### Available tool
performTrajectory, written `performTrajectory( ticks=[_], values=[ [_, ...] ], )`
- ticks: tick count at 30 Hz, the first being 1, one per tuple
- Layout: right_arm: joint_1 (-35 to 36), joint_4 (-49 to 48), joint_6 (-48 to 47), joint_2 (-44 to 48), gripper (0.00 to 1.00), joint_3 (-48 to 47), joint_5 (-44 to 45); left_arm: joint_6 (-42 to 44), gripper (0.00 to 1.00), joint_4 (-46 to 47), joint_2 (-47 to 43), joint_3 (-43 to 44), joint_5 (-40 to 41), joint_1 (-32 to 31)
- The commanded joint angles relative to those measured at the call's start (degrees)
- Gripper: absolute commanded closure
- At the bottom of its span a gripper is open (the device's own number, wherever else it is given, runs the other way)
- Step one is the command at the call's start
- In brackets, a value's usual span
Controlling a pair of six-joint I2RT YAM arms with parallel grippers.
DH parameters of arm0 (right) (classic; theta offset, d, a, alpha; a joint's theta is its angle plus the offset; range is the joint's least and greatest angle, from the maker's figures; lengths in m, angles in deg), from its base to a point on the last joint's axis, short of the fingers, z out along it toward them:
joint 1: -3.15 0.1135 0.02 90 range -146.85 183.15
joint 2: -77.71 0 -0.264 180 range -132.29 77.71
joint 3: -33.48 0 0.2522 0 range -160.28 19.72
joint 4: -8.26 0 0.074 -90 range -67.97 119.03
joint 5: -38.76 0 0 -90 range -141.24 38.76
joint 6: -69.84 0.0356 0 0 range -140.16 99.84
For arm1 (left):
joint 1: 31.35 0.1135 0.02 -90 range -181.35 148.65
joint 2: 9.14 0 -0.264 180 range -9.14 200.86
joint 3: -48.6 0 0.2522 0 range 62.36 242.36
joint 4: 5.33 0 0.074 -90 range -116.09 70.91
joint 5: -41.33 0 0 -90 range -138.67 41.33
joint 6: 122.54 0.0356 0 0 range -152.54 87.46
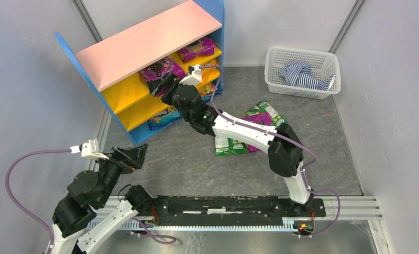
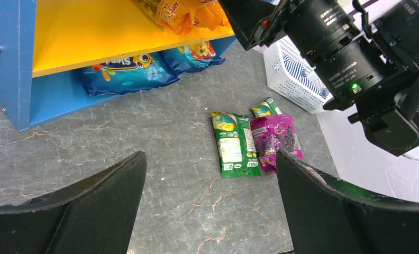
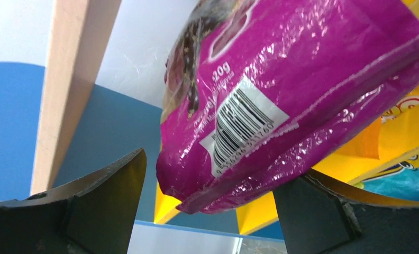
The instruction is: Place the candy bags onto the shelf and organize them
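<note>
A: Pale walls (image 1: pixel 392 79) on three sides, metal posts (image 1: pixel 348 24) up the far corners.
B: Grey marbled surface (image 1: pixel 181 159), evenly lit. Far right, a white mesh basket (image 1: pixel 274 74), striped cloth (image 1: pixel 301 74) inside.
A: Aluminium rail (image 1: pixel 350 203) along the near edge.

1 basket, 1 cloth, 1 grey mat
A white mesh basket (image 1: pixel 297 91) stands at the far right corner of the grey marbled mat (image 1: pixel 186 159), close to the pale wall (image 1: pixel 387 79). A blue-and-white striped cloth (image 1: pixel 302 74) lies crumpled inside it.
</note>
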Motion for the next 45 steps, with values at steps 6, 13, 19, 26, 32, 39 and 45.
performTrajectory(
  ticks=[6, 13, 19, 26, 32, 39, 45],
  values=[
    [1.3, -5.9, -3.0, 5.2, 0.19, 6.3, -4.2, -0.9, 0.03, 1.9, 0.1, -0.1, 0.5, 0.0],
    [1.2, -6.8, -4.4, 2.7, 0.49, 2.5, -1.8, -1.0, 0.03, 1.9, -0.4, -0.2, 0.7, 0.0],
    [0.7, -4.3, -7.0, -2.5, 0.64, -7.2, -1.8, -1.0, 0.03, 1.9, -0.5, -0.2, 0.6, 0.0],
    [-0.7, -5.9, -9.6, -6.3, 0.68, -11.4, 1.0, -0.9, 0.03, 1.9, -0.6, -0.2, 0.5, 0.0],
    [-2.0, -5.3, -11.0, -8.7, 0.67, -14.6, 1.5, -1.0, 0.03, 1.9, -0.8, -0.3, 0.6, 0.0],
    [-2.6, -4.8, -11.0, -8.1, 0.59, -13.6, -1.3, -1.0, 0.02, 1.9, -0.7, -0.2, 0.6, 0.0],
    [-2.1, -2.8, -13.2, -2.9, 0.42, -9.1, -4.9, -0.9, 0.02, 1.9, -0.6, -0.2, 0.5, 0.0]
  ],
)
